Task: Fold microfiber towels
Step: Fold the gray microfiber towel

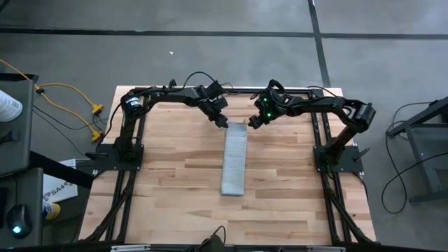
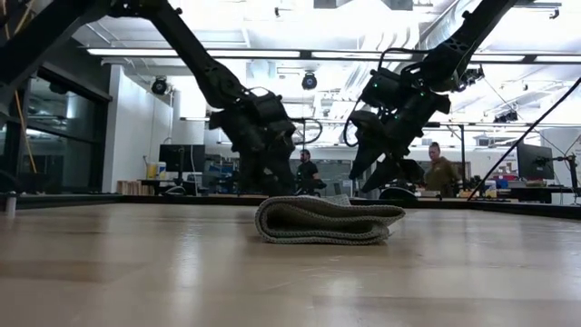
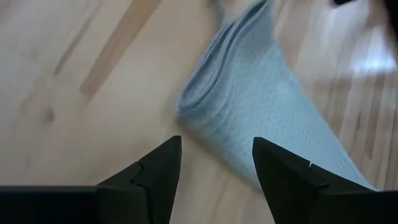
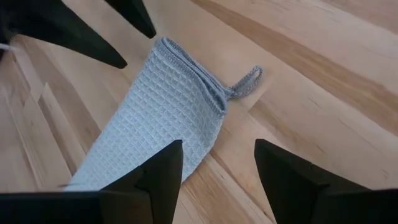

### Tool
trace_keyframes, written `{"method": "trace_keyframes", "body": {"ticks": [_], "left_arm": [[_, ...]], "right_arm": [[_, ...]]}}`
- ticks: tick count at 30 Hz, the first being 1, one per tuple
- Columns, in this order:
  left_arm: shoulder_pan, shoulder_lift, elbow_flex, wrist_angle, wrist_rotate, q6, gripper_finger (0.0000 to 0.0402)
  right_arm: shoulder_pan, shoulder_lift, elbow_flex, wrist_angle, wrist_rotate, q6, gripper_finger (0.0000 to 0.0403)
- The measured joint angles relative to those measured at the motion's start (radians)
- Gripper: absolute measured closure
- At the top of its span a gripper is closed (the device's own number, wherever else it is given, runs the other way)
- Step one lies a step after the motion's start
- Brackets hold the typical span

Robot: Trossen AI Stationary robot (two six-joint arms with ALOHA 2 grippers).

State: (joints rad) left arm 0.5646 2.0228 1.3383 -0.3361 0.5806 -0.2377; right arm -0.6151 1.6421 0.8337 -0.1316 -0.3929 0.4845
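Note:
The microfiber towel (image 1: 234,161) is a light grey ribbed cloth, folded into a narrow strip of several layers. It lies flat on the wooden table, running from the far middle toward the near edge. A small hanging loop (image 4: 249,81) sticks out at its far corner. My left gripper (image 1: 224,122) is open at the strip's far left corner, with that end (image 3: 205,112) just ahead of its fingers. My right gripper (image 1: 253,122) is open a little above the far right corner (image 4: 211,93). In the low view both grippers stand behind the towel (image 2: 327,221).
Bare wood lies to the left, right and near side of the strip. Black frame rails (image 1: 325,164) run along the table's left and right sides, by the arm bases. Two people (image 2: 440,168) are in the room far behind the table.

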Motion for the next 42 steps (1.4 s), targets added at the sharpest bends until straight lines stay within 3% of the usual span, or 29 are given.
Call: {"method": "trace_keyframes", "body": {"ticks": [14,20,28,42], "left_arm": [[0.005,0.013,-0.001,0.049,0.006,-0.064,0.0204],[-0.002,0.013,-0.001,0.067,-0.033,-0.133,0.0204],[-0.046,0.013,0.017,0.031,-0.165,-0.144,0.0204],[-0.05,0.012,0.03,-0.003,-0.168,-0.161,0.0204]], "right_arm": [[0.0,0.0,0.0,0.0,0.0,0.02,0.0209],[0.001,0.0,0.0,0.002,-0.002,0.035,0.0209],[0.018,0.0,0.0,0.009,-0.002,0.035,0.0209],[0.029,0.0,0.0,0.008,-0.002,0.035,0.0209]]}}
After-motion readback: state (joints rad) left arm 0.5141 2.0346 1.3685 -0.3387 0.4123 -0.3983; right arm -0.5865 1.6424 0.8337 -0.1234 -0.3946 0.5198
